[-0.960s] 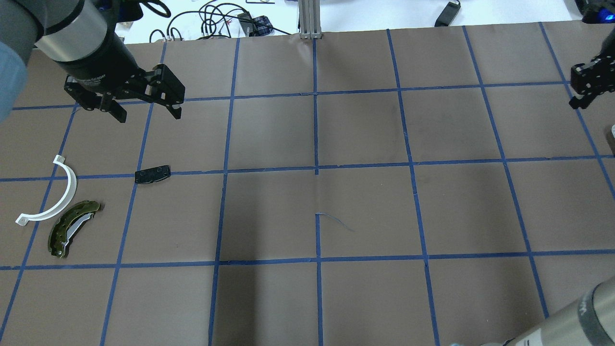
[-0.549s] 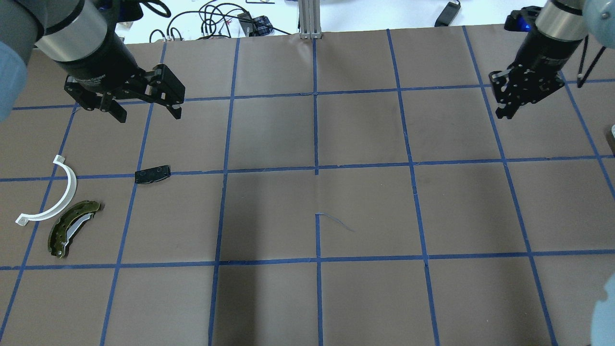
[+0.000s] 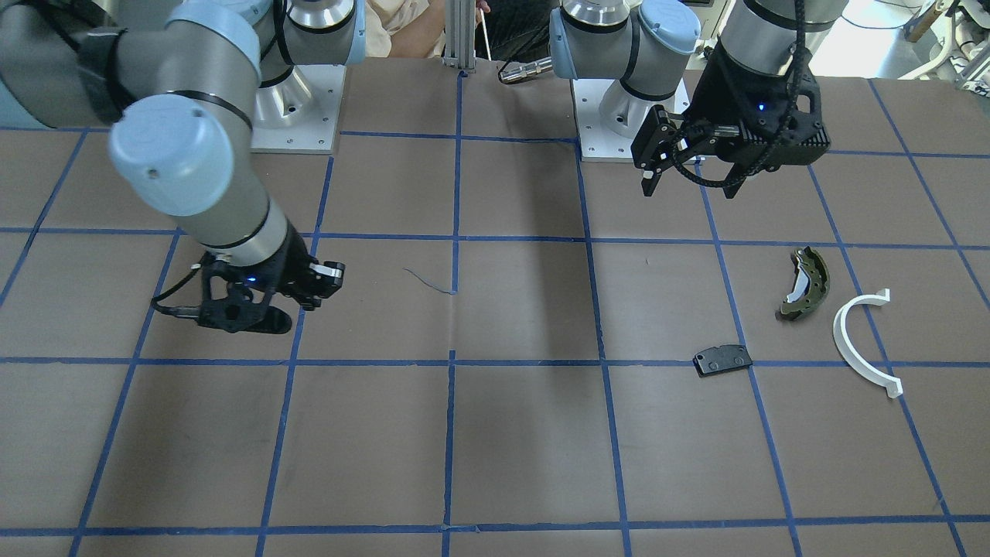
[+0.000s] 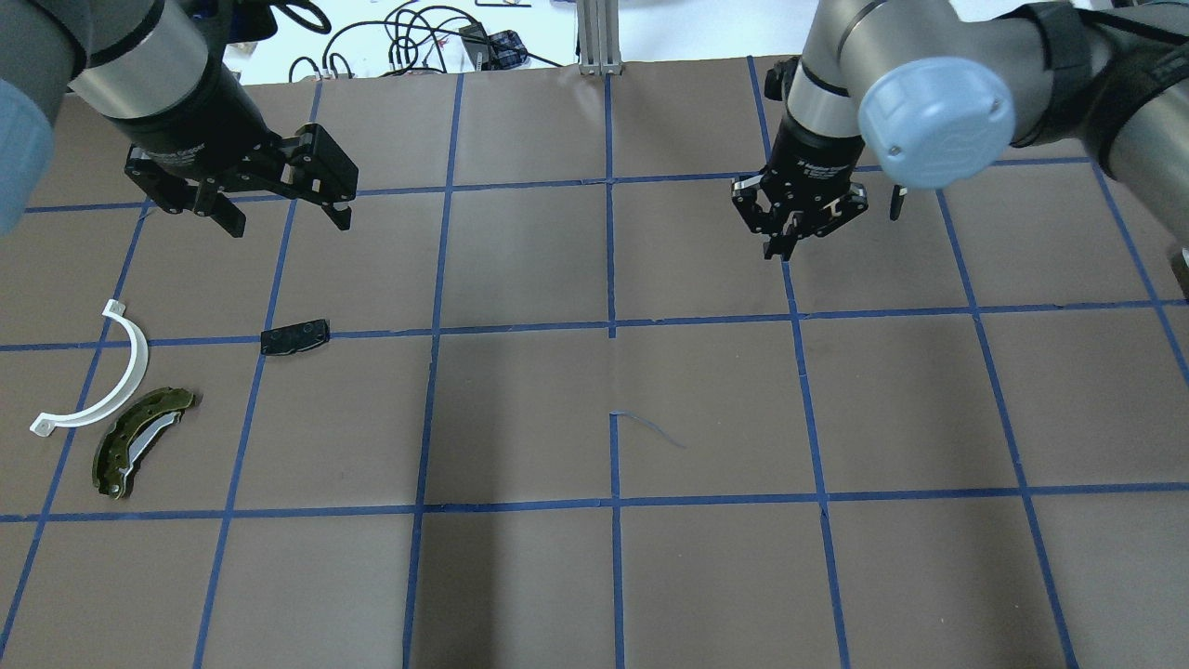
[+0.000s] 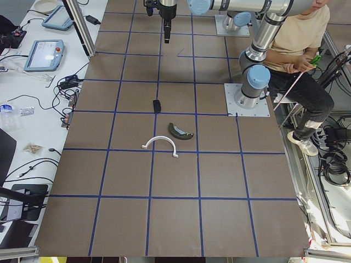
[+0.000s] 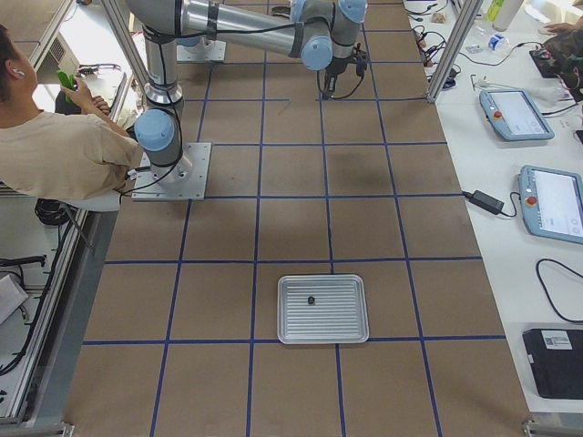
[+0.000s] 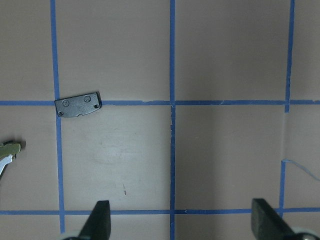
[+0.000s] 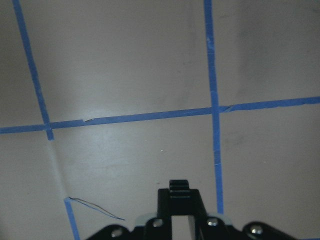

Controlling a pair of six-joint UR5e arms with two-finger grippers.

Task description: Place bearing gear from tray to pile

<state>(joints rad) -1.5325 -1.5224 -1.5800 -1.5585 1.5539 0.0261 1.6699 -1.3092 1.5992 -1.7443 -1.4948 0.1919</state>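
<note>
**Bearing gear** [image 6: 311,299]: a small dark dot lying in the ribbed metal tray [image 6: 291,335], just off its centre. Only the exterior right view shows either, and the gear is too small there to give an axis.

**Pile**: shown overhead, at the opposite end of the worktop [image 4: 520,409], well apart from the tray.
- Black pad [image 4: 295,336]: long axis nearly along a tape line.
- White arc [image 4: 144,362]: opens toward the view's left edge.
- Brake shoe [image 4: 139,441]: just beside the arc, long axis diagonal, convex side toward the arc.

**Left claw** [image 4: 288,218]: hangs near the pad, fingers spread wide, empty.

**Right claw** [image 4: 785,242]: mid-worktop, fingers drawn together. Its wrist view shows a small dark part between them.
</note>
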